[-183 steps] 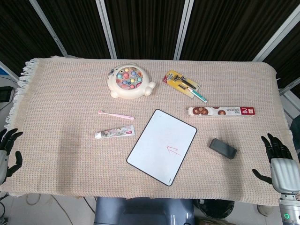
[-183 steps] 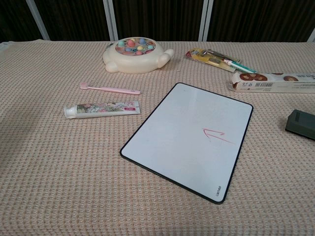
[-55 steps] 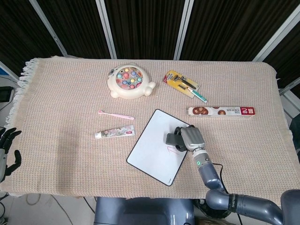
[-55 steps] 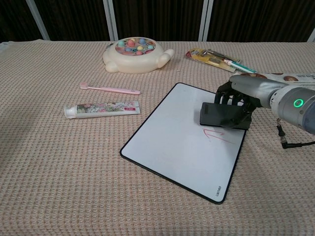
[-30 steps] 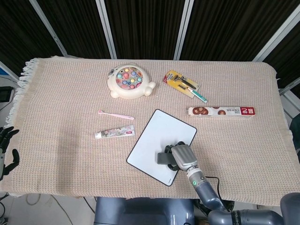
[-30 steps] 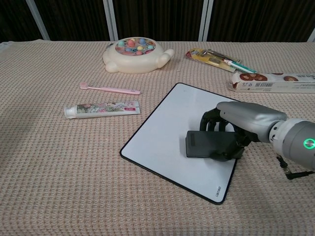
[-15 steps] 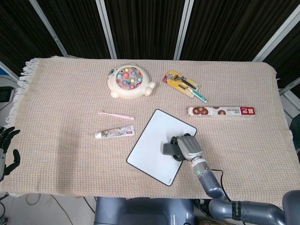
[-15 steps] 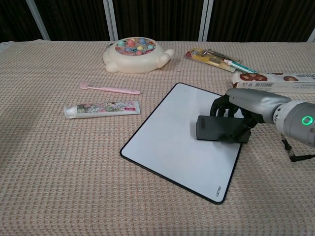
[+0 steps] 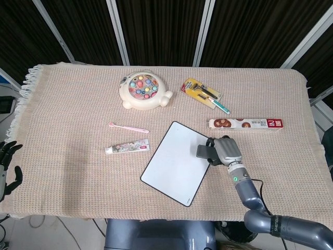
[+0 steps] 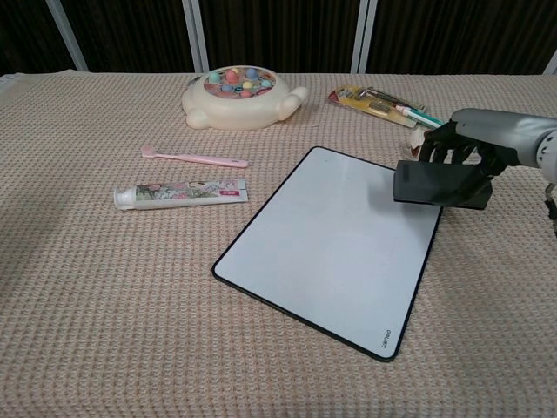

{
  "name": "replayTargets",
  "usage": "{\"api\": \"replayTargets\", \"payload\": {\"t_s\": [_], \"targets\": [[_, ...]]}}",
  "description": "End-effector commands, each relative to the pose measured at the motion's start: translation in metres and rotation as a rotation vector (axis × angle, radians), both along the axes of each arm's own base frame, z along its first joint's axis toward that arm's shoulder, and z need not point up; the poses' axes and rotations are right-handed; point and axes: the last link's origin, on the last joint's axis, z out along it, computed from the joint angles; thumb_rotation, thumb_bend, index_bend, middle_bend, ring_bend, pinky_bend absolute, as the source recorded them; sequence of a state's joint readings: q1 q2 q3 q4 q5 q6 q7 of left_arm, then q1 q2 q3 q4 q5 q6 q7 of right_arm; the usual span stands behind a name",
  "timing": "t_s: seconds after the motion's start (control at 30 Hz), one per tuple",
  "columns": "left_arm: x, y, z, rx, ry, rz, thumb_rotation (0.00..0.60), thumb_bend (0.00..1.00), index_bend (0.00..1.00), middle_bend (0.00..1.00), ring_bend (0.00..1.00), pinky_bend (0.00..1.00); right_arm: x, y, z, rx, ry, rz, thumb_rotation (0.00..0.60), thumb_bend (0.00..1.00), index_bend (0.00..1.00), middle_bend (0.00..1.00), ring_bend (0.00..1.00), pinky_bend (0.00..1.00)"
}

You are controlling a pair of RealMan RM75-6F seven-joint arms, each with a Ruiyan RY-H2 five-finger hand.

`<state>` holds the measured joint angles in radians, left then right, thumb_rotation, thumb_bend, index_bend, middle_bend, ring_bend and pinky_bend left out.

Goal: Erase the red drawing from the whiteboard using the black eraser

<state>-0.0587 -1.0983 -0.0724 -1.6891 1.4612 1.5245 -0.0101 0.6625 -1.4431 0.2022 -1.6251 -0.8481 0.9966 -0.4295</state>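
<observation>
The whiteboard (image 9: 177, 161) (image 10: 335, 239) lies tilted on the woven cloth, its white face showing no red mark. My right hand (image 9: 225, 149) (image 10: 470, 144) grips the black eraser (image 9: 203, 152) (image 10: 433, 185) over the board's right edge, near its far right corner; in the chest view the eraser looks lifted slightly off the surface. My left hand (image 9: 7, 167) hangs off the table's front left corner with its fingers spread, holding nothing.
A cream fishing-game toy (image 9: 143, 89) sits at the back. A pink toothbrush (image 9: 128, 127) and a toothpaste tube (image 9: 127, 148) lie left of the board. A yellow tool packet (image 9: 202, 91) and a long biscuit box (image 9: 246, 124) lie behind my right hand.
My right hand swept the eraser over the red drawing, toward the front, then back and right to the board's edge. The red mark is gone from the board. My left hand stayed put.
</observation>
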Motion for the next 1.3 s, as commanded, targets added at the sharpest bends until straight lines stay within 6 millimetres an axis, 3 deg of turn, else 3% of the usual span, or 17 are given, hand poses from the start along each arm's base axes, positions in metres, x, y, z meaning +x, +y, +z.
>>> {"api": "replayTargets", "payload": {"t_s": [0.03,0.33,0.6,0.73,0.87,1.07,1.3], "targets": [[0.0,0.0,-0.001,-0.002,0.001,0.001,0.6,0.64,0.16,0.09,0.02,0.0,-0.012,0.004,0.014,-0.018,-0.007,-0.023,0.6,0.39,0.51,0.5,0.48,0.26],[0.001,-0.001,-0.001,-0.001,-0.001,-0.001,0.6,0.64,0.16,0.09,0.02,0.0,-0.057,0.008,0.041,-0.024,-0.004,-0.024,0.6,0.39,0.51,0.49,0.47,0.25],[0.002,-0.002,-0.003,-0.004,-0.003,0.001,0.6,0.64,0.16,0.09,0.02,0.0,-0.102,0.017,0.049,0.038,0.011,-0.067,0.6,0.38,0.51,0.47,0.45,0.24],[0.003,-0.003,-0.004,-0.006,-0.001,0.002,0.6,0.64,0.16,0.09,0.02,0.0,-0.116,0.018,0.049,0.052,0.018,-0.084,0.6,0.28,0.42,0.4,0.39,0.21],[0.003,-0.003,-0.007,-0.014,-0.006,0.01,0.6,0.64,0.16,0.09,0.02,0.0,-0.121,0.02,0.05,0.08,0.042,-0.081,0.6,0.14,0.23,0.3,0.31,0.18],[0.003,-0.002,-0.008,-0.016,-0.001,0.014,0.6,0.64,0.16,0.09,0.02,0.0,-0.122,0.023,0.053,0.118,0.082,-0.089,0.6,0.09,0.01,0.05,0.12,0.16],[0.002,-0.003,-0.006,-0.011,-0.002,0.011,0.6,0.64,0.16,0.09,0.02,0.0,-0.1,0.027,0.082,-0.011,0.059,-0.023,0.6,0.08,0.0,0.0,0.08,0.14]]}}
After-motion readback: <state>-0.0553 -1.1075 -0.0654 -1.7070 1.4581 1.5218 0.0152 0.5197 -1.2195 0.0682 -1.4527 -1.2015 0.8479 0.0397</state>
